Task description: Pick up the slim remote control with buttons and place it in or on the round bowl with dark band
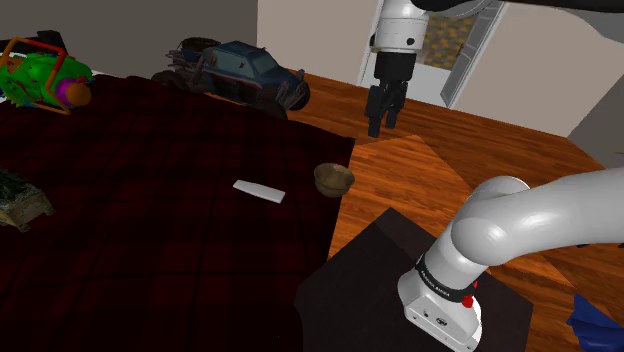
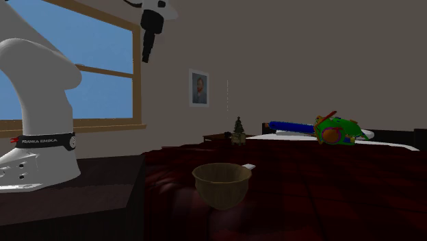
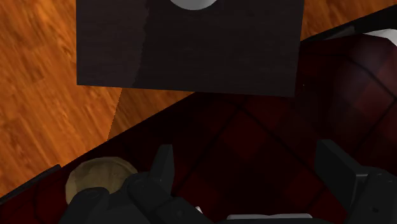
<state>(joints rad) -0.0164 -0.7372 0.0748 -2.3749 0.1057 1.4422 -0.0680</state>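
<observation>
The slim white remote [image 1: 259,190] lies flat on the dark red plaid bedcover [image 1: 150,230], a short way to the shoulder view's left of the bowl. The round tan bowl [image 1: 334,178] stands upright at the cover's edge near the wooden floor. In the second exterior view the bowl [image 2: 221,183] is in front and the remote [image 2: 249,166] is a small white sliver behind it. My gripper [image 1: 383,122] hangs high in the air, above and beyond the bowl, well apart from both. In the wrist view its fingers [image 3: 164,167] stand apart with nothing between them, and the bowl [image 3: 95,180] sits beside them.
A toy monster truck [image 1: 240,72] and a green and orange toy [image 1: 45,80] lie at the bed's far side. A small mottled object [image 1: 20,198] rests at the shoulder view's left edge. The dark stand [image 3: 191,44] and wooden floor [image 1: 420,170] border the bed.
</observation>
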